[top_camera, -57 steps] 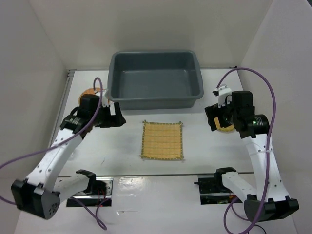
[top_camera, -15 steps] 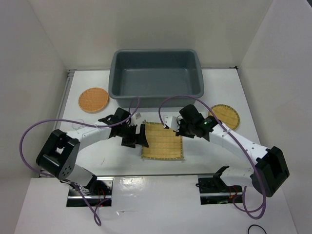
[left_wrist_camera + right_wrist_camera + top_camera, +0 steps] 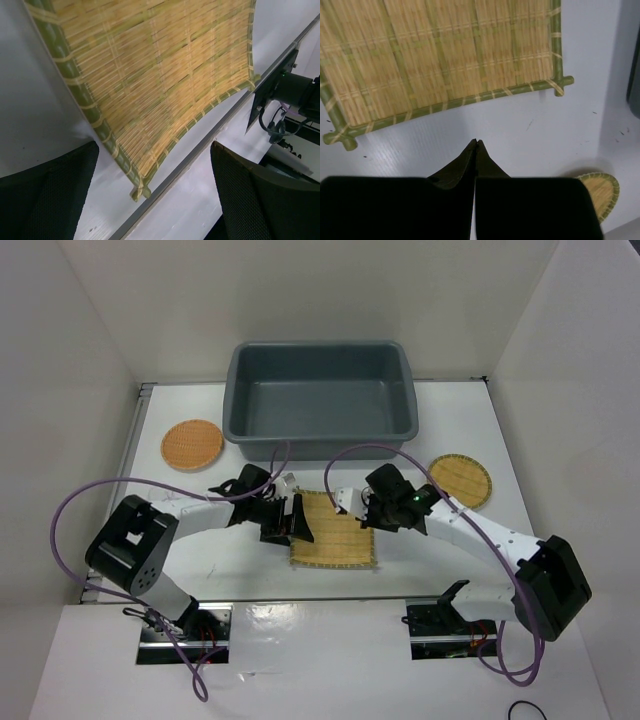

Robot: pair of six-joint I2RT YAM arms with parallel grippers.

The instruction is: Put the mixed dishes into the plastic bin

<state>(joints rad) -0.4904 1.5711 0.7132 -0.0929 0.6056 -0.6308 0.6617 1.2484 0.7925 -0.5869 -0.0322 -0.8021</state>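
The square yellow bamboo mat lies flat in the middle of the table, in front of the grey plastic bin. My left gripper is open at the mat's left edge. In the left wrist view the mat has its near corner between the spread fingers. My right gripper is shut on nothing. Its tips hover just short of the mat's right edge. One orange-brown woven disc lies at the far left and a second disc at the right.
The bin is open-topped and stands against the back wall. White walls close in both sides. The table's near seam and arm mounts run just in front of the mat. The right disc's rim shows behind my right gripper.
Both arms have swung in from the table's sides to the mat. Over the last half second the left gripper edged right onto the mat's left edge and the right gripper shifted slightly.
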